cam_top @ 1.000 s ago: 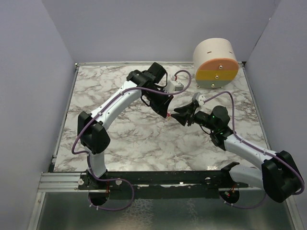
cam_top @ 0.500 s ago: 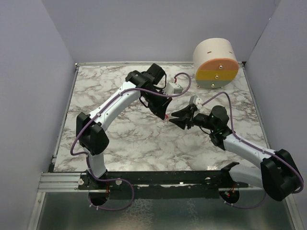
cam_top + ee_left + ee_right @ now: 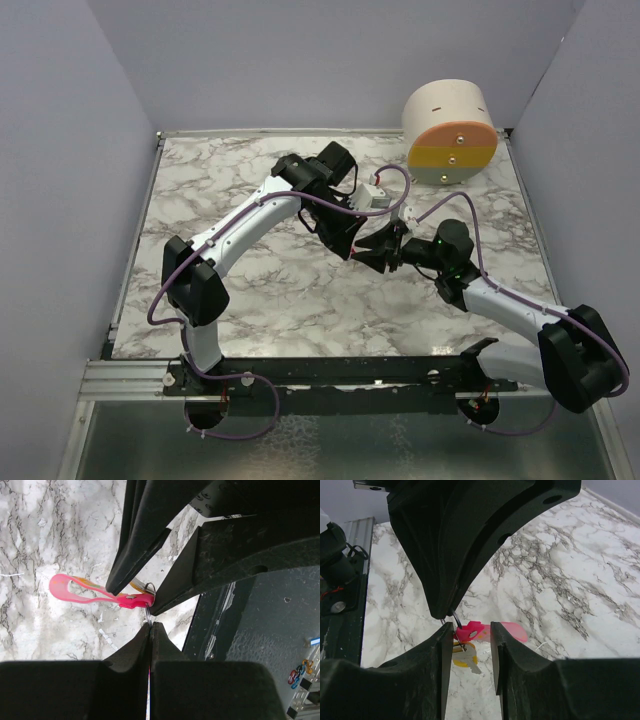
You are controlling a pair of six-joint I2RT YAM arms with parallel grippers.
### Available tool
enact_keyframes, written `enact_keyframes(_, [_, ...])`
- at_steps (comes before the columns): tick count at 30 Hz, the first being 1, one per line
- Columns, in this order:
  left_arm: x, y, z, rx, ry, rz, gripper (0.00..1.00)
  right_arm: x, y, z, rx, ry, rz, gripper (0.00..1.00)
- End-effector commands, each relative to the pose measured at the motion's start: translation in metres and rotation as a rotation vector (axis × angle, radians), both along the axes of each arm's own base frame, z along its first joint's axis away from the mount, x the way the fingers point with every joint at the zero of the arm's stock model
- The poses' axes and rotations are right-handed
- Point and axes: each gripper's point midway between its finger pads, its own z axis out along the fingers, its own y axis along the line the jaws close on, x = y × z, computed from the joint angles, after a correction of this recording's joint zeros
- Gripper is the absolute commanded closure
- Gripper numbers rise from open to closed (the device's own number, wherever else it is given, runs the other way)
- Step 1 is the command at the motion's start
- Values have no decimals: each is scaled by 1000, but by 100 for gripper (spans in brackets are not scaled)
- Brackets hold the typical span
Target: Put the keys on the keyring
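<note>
My left gripper (image 3: 150, 625) is shut on a thin metal keyring (image 3: 149, 617) and holds it above the marble table (image 3: 250, 290). An elongated pink plastic tag (image 3: 80, 592) hangs on the ring and sticks out sideways. A small yellow-headed key (image 3: 462, 656) hangs below it. My right gripper (image 3: 470, 626) is open, its fingers on either side of the pink tag's (image 3: 515, 630) ring end, just under the left gripper's tip (image 3: 440, 611). In the top view the two grippers (image 3: 352, 248) (image 3: 374, 248) meet tip to tip at the table's middle, and the key and tag are hidden there.
A big cream, orange, yellow and grey cylinder (image 3: 450, 135) stands at the back right corner. Grey walls close in the table on three sides. A metal rail (image 3: 130, 378) runs along the front edge by the arm bases.
Both grippers have moved only slightly and are still close together. The left gripper has stayed shut on the keyring.
</note>
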Motion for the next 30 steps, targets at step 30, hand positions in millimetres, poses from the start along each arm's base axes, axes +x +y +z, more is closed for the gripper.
enact_keyframes(30, [13, -9, 28, -13, -118, 52, 74, 9, 2, 18, 34, -17, -29, 99])
